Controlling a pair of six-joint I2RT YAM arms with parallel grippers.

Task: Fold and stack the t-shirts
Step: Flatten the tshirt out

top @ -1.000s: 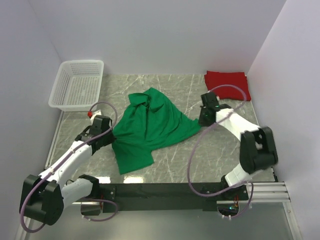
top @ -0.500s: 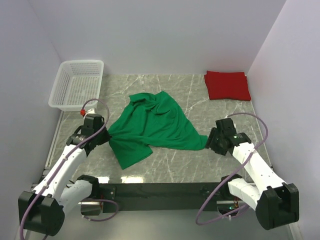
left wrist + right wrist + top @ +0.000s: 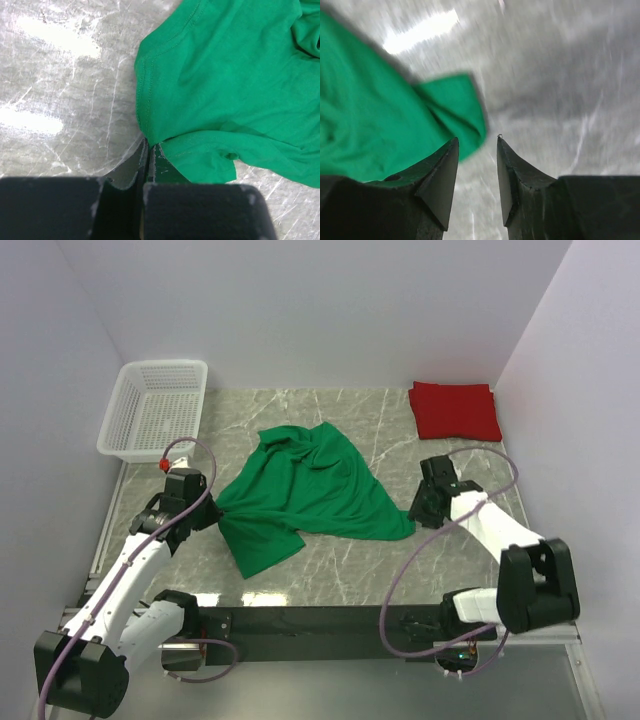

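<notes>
- Left wrist view: left gripper [image 3: 149, 148] is clamped on the edge of the bright green cloth t-shirt [image 3: 225, 85].
- Right gripper [image 3: 477, 150], jaws parted, sits beside that shirt's corner.

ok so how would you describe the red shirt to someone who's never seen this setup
Start from the grey marble table and go to its far right corner. The red t-shirt lies there, folded into a flat, neat rectangle. The only other shirt, the green t-shirt, sprawls rumpled across the table's middle.
</notes>
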